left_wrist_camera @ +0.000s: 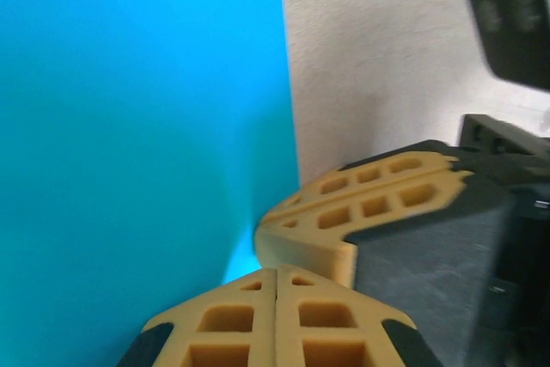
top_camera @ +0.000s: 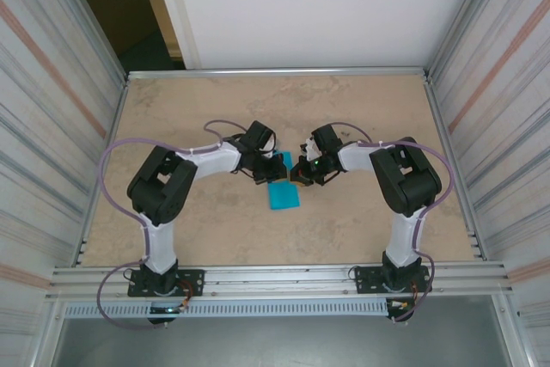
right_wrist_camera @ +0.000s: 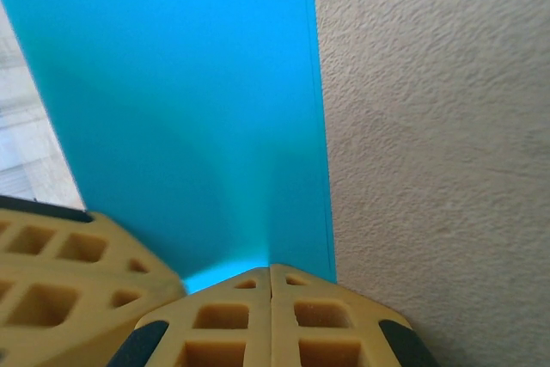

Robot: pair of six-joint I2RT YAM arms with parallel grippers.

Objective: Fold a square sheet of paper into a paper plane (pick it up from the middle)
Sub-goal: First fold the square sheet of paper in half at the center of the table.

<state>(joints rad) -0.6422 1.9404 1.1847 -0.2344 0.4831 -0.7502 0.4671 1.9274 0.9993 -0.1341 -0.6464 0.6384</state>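
The square sheet of paper (top_camera: pixel 284 195) is thin, smooth and bright turquoise-blue, with straight edges. It is in the middle of the table (top_camera: pixel 198 109), right between the two arms. I cannot tell if it lies flat or is lifted a bit. The table top is pale tan, and up close it looks rough and bumpy.

The left gripper (top_camera: pixel 263 172) is closed tight, its two yellow pads (left_wrist_camera: pixel 232 324) pressed together on the paper's edge. The right gripper (top_camera: pixel 298 172) is closed the same way, nipping the paper just beside the left one. The pads are chunky blocks full of little square holes, set on black fingers. From above, the two grippers cover the far part of the sheet.

Ribbed metal walls (top_camera: pixel 51 83) stand on both sides, and a flat white board (top_camera: pixel 326 6) stands at the back. Thin purple cables (top_camera: pixel 116 148) loop off the arms.
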